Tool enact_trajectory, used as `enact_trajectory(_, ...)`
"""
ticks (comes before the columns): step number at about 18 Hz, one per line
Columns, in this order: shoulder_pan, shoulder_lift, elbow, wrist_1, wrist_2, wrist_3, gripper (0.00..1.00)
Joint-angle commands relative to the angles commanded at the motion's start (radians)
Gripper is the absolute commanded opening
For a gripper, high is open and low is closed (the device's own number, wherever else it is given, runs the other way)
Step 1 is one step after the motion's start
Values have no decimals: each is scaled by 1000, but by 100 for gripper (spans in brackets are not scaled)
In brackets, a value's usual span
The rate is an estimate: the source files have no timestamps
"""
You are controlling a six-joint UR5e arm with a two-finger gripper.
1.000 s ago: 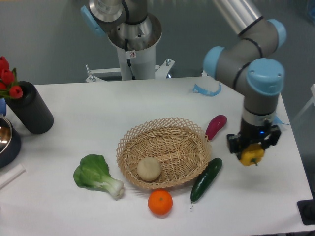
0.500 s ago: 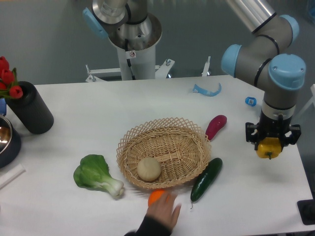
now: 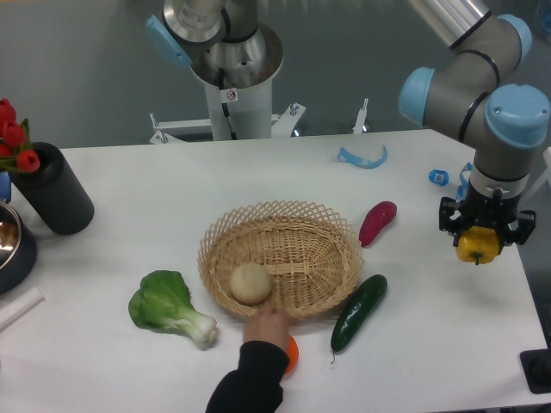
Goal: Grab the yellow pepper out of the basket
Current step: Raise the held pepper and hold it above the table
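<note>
My gripper (image 3: 479,244) pinches the yellow pepper (image 3: 478,247) between its fingers, holding it in the air over the right end of the table (image 3: 172,185), well apart from the basket (image 3: 280,256). In the basket lies a pale ball (image 3: 250,283), and a person's hand (image 3: 269,328) touches the basket's near rim, covering most of an orange fruit (image 3: 293,354). I can read no writing on anything; the small label on the robot base (image 3: 230,95) is too blurred.

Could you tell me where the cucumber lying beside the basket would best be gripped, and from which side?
Probably from straight above, across the middle of the cucumber, fingers closing on its long sides. It lies flat and slanted, its far end close to the basket, so mid-body is narrow, even and free of the rim.
</note>
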Motion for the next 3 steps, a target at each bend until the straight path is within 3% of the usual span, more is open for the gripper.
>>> enact_trajectory(3, 0, 0, -3, 0, 0, 0, 53)
